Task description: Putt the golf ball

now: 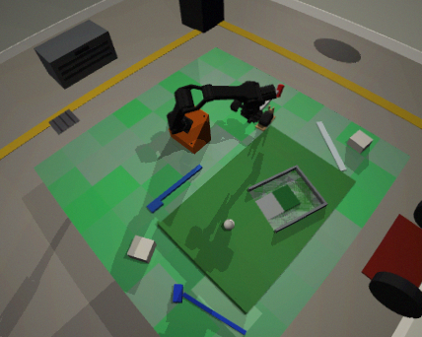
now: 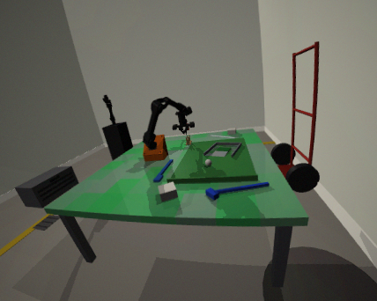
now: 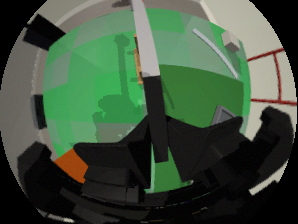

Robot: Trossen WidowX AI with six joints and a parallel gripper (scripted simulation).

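My gripper [image 1: 263,116] [image 2: 186,130] [image 3: 153,117] is shut on its shaft, near the back edge of the dark green mat [image 1: 218,266] [image 2: 234,169]. In the wrist view the shaft runs straight out from between the fingers. The white golf ball [image 1: 228,224] [image 2: 208,162] rests on the mat, well in front of the gripper. The raised green [image 1: 287,197], with a grey ramp [image 1: 267,205], sits inside a grey frame [image 1: 274,177] [image 2: 229,143] on the mat's right part.
Two blue putters lie on the table, one [image 1: 174,188] [image 2: 163,171] left of the mat, one [image 1: 208,310] [image 2: 239,189] in front. White blocks [image 1: 141,247] [image 2: 167,192] [image 1: 360,141] and a white bar [image 1: 330,145] lie around. The arm's orange base [image 1: 193,130] [image 2: 155,150] stands behind. A red hand truck [image 2: 302,114] stands right.
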